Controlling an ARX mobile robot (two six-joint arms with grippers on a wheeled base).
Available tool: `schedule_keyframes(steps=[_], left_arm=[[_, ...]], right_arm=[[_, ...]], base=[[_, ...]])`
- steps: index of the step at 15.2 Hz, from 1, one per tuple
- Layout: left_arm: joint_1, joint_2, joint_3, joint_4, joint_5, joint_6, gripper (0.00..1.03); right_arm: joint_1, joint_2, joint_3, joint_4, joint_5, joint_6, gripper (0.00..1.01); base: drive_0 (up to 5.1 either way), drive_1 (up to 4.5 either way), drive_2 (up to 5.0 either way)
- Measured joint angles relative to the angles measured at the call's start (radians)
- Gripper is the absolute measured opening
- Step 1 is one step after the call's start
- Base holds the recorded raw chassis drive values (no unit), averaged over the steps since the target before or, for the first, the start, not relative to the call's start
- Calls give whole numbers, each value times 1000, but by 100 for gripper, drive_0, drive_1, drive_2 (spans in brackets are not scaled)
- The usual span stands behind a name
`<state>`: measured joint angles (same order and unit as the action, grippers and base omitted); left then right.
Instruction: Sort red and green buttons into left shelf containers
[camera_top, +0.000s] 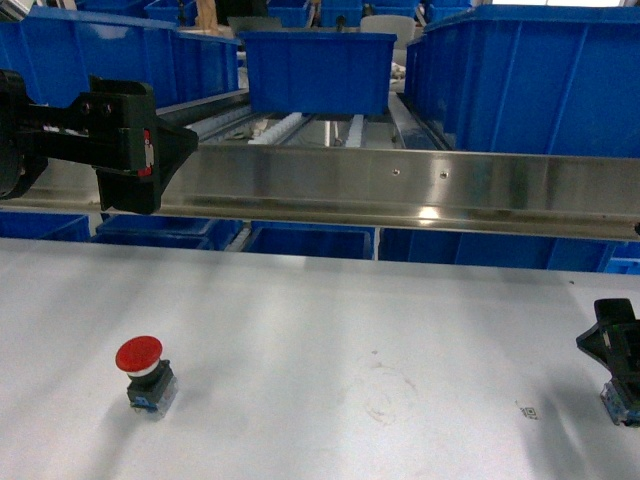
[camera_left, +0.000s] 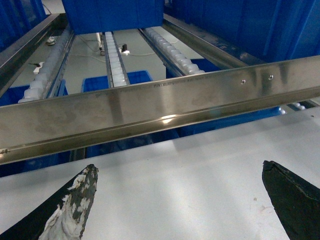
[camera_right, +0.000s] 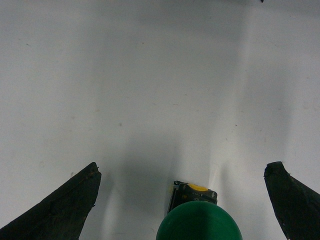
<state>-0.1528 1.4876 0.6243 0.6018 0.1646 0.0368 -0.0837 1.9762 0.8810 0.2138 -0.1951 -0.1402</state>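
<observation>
I am holding the right gripper (camera_right: 182, 200) low over the white table (camera_top: 330, 340) at its right edge, fingers spread wide, with the green button (camera_right: 199, 220) sitting upright between them but not gripped. The red button (camera_top: 140, 362) is waiting untouched at front left. The left gripper (camera_left: 180, 200) is hanging spread and empty up by the steel shelf rail (camera_top: 400, 185), the blue bins (camera_top: 318, 68) beyond. I am worrying that closing on the rounded cap could squirt the button out sideways or tip it over.
</observation>
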Motion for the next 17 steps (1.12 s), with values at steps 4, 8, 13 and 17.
schedule_keyframes(steps=[4, 8, 13, 17], left_arm=[[0, 0, 0, 0, 0, 0, 98], [0, 0, 0, 0, 0, 0, 98], [0, 0, 0, 0, 0, 0, 98], [0, 0, 0, 1, 0, 0, 98]], right_arm=[[10, 54, 24, 0, 39, -13, 98], [19, 73, -11, 43, 49, -11, 98], [19, 105, -24, 77, 48, -11, 53], [3, 101, -96, 225, 39, -3, 30]], base=[[0, 0, 0], [0, 0, 0], [0, 0, 0], [0, 0, 0]])
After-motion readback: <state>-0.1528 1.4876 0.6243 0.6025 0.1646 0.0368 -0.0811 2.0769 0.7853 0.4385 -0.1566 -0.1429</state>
